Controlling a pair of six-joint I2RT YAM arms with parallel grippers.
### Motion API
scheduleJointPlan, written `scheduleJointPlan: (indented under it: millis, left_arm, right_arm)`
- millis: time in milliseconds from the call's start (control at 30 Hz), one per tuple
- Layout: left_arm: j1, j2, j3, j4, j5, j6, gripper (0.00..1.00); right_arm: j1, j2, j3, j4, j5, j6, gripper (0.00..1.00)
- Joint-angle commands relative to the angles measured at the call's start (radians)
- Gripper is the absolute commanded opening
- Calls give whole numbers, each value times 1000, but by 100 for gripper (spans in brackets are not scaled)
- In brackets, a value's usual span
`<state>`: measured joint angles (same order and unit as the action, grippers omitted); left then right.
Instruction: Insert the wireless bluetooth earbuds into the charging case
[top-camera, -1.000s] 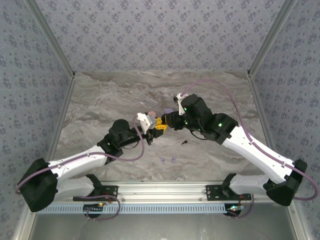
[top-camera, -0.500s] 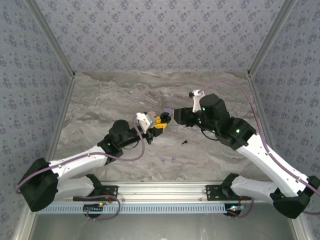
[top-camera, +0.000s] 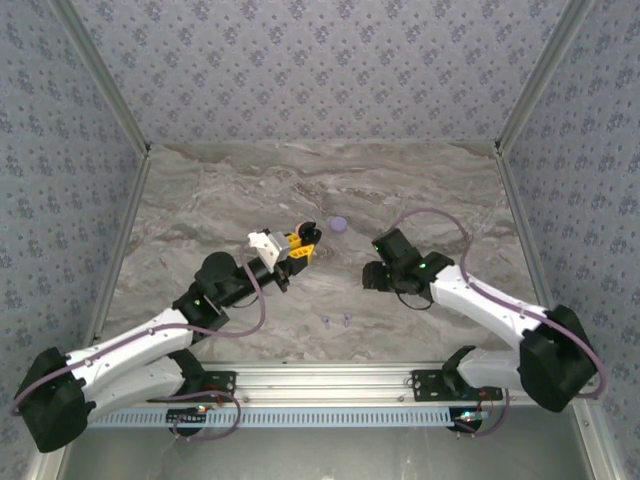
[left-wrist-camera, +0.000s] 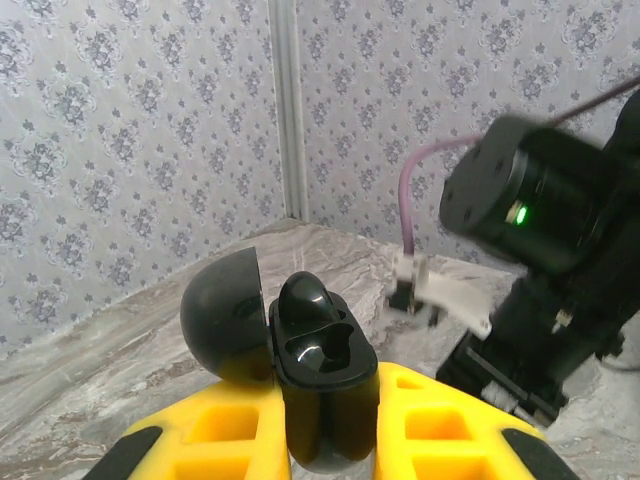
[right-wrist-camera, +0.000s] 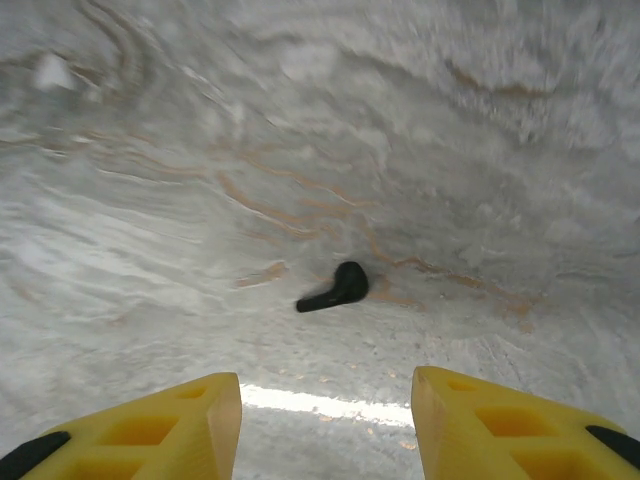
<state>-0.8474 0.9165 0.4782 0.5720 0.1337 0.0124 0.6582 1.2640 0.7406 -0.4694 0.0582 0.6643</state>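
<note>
My left gripper (left-wrist-camera: 326, 425) is shut on the black charging case (left-wrist-camera: 325, 375), holding it upright above the table with its round lid (left-wrist-camera: 222, 315) swung open to the left. One black earbud (left-wrist-camera: 305, 298) sits in the far socket; the near socket is hollow. In the top view this gripper (top-camera: 303, 240) is left of centre. My right gripper (right-wrist-camera: 325, 405) is open and low over the table, with a second black earbud (right-wrist-camera: 338, 288) lying loose just beyond its fingers (right-wrist-camera: 180, 425). In the top view the right gripper (top-camera: 370, 277) points left. Two lavender earbuds (top-camera: 336, 320) lie nearer the front.
A round lavender case (top-camera: 339, 224) rests on the marble table (top-camera: 200, 200) behind the two grippers. The right arm's black wrist (left-wrist-camera: 560, 215) looms close on the right of the held case. Patterned walls enclose the table on three sides.
The right gripper has drawn away from the held case, dropped to the table by the loose black earbud, and opened. The left gripper and case have shifted slightly left.
</note>
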Motion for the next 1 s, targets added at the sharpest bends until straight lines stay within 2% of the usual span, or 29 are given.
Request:
scheduleJointPlan:
  millis: [0,300,600,967]
  left_arm:
    - [-8,-16,0,-7,-20,17,6]
    - [-8,-12,0,0,-17,18,6]
    - [-8,-5,5,3,-15,21,6]
    - [-7,-8,6,2,-14,21,6]
  right_arm:
    - [-8,57,0,121,0,66,50]
    - [-11,174,34,98,67,112,44]
    - [-10,265,38,156,4,123,43]
    - [2,322,86,166,2,103,38]
